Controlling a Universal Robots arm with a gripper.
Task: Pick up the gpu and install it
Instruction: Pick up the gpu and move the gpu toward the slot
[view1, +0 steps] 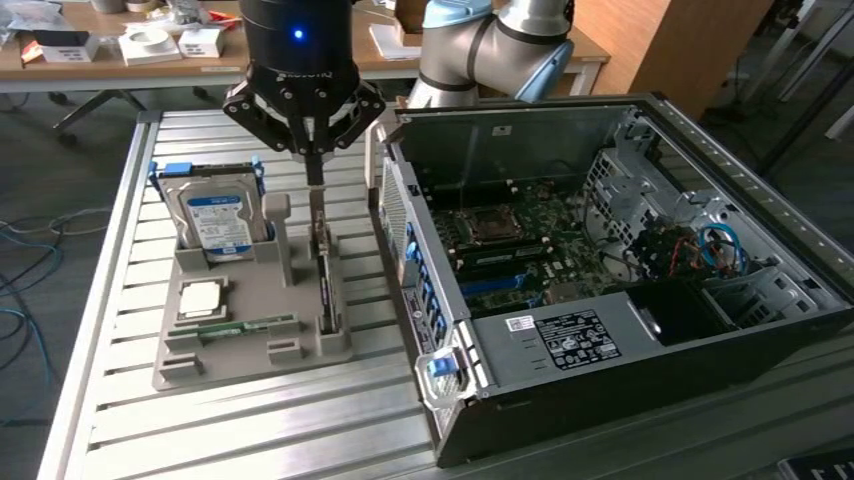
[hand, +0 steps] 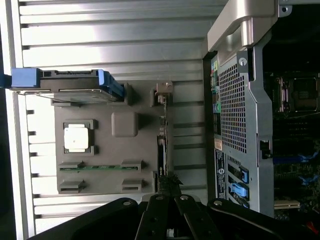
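**Item: gpu lift. You are risking a bind in the slot.**
Left to right: the drive is standing at the holder's back corner. The gpu is standing on edge in the holder's long slot, near the case. Your gripper is hanging straight down over one end of the card, fingers shut and empty above its top edge. If gripped off-centre here, the card is likely to tilt, jam against the slot walls or slip free.

Slatted counter bearing gray holder, hard drive upright at eleven o'clock; open computer case at three o'clock.
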